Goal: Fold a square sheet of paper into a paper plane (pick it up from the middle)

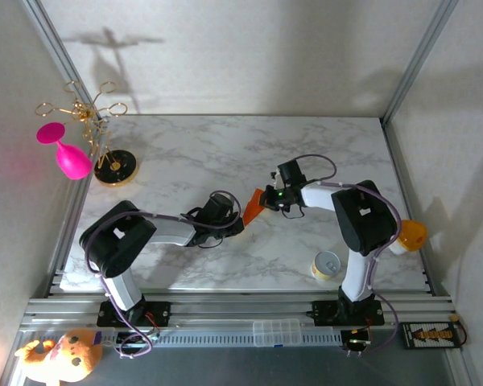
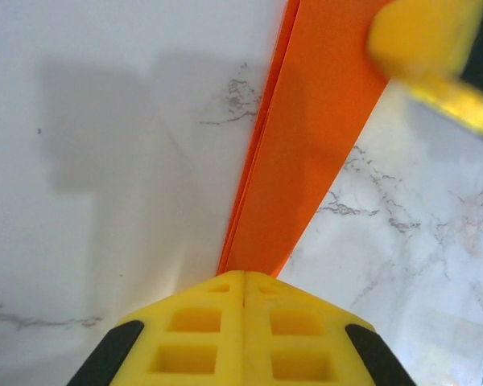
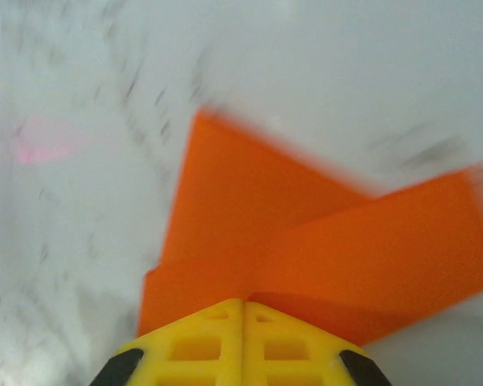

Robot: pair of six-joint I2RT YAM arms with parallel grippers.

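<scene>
The sheet of paper (image 1: 253, 207) is bright orange and folded into a narrow, layered shape. It lies on the middle of the marble table, between both grippers. My left gripper (image 1: 240, 219) is shut on its near-left end. In the left wrist view the paper (image 2: 306, 153) runs up and away from the closed yellow jaws of the left gripper (image 2: 245, 277), and a blurred yellow finger (image 2: 423, 40) of the right gripper shows at its far end. My right gripper (image 1: 267, 201) is shut and moving over the other end; its wrist view shows overlapping orange flaps (image 3: 249, 225) spreading out from the right gripper (image 3: 243, 304).
A small yellow can (image 1: 328, 265) stands near the right arm's base, with an orange-yellow cup (image 1: 409, 235) off the table's right edge. A pink goblet (image 1: 64, 153) and a gold wire stand (image 1: 105, 149) sit at the far left. A plush toy (image 1: 56, 358) lies below the front rail.
</scene>
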